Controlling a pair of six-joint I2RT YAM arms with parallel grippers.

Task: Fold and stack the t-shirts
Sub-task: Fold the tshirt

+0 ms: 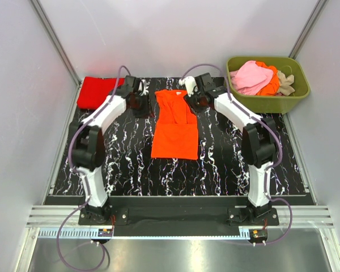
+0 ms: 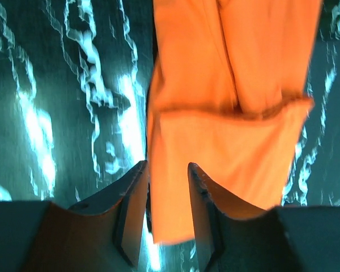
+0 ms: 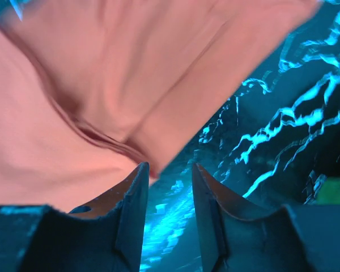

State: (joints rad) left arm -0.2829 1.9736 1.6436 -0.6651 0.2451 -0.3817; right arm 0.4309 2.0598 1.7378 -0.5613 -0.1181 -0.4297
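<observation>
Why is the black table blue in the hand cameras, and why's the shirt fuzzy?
Top view: even light, table black with white veins, orange t-shirt sharp. Left wrist view: teal colour cast, veins glaring white. Right wrist view: same cast, shirt washed-out pink and blurry, probably too close to focus.

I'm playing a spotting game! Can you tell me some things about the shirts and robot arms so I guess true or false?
The orange t-shirt lies on the table. True.
A pink t-shirt sits in the tub. True.
The red t-shirt is inside the tub. False: it lies at the far left, away from the tub.
The right gripper is pinching the orange t-shirt. False: its jaws stand apart, gripping nothing.
</observation>
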